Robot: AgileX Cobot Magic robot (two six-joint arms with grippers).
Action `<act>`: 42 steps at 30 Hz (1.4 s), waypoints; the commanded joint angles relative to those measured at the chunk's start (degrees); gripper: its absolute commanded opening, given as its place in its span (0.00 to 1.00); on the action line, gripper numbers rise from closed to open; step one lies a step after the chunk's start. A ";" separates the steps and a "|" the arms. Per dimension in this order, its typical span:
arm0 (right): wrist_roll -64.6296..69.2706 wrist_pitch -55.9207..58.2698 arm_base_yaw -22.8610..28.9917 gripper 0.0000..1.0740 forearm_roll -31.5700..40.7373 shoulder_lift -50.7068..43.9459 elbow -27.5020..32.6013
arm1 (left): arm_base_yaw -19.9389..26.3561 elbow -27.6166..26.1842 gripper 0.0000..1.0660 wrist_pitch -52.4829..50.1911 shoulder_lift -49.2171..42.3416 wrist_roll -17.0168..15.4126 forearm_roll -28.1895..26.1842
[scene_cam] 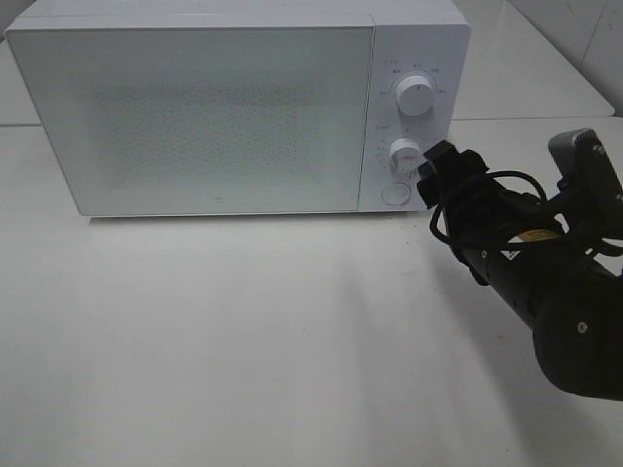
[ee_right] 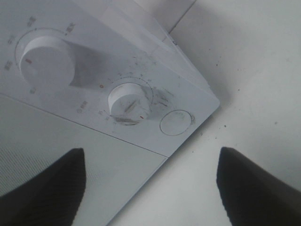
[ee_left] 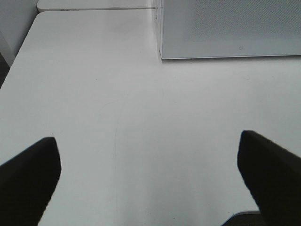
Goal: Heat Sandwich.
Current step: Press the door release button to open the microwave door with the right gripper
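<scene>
Right gripper (ee_right: 150,153) is open wide, close in front of the white round lower dial (ee_right: 129,103) on the white box microwave oven (scene_cam: 195,117), not around it. Likely step: set the timer. Centre the jaws on the dial, close squarely, twist without slipping. Left gripper (ee_left: 148,139) is open over the white surface (ee_left: 117,94). Oven door shut, frosted; sandwich not visible, presumably inside.

We find the exterior high camera looking down from the front onto the table (scene_cam: 243,350). It faces the microwave (scene_cam: 195,117) door squarely, from well back. The left wrist camera sits well above the table, aimed down at it, with the microwave's lower door corner some way off. The right wrist camera is close to the control panel (ee_right: 94,84) and rolled askew. All three views share the microwave front. The lower knob (ee_right: 129,101) shows in the exterior and right wrist views.
</scene>
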 commanded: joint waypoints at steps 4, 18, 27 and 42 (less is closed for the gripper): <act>18.51 0.52 0.23 0.64 -0.11 0.17 -0.40 | -0.34 0.06 0.92 -0.80 -0.92 -0.11 -0.06; 28.93 2.64 0.23 0.04 -0.06 0.17 -0.40 | -0.34 0.06 0.92 -0.80 -0.92 -0.11 -0.06; 29.51 3.55 0.06 0.00 -0.06 0.17 -0.40 | -0.34 0.06 0.92 -0.80 -0.92 -0.11 -0.06; 33.35 5.67 -3.95 0.00 -5.27 6.47 -4.47 | -0.34 0.06 0.92 -0.80 -0.92 -0.11 -0.06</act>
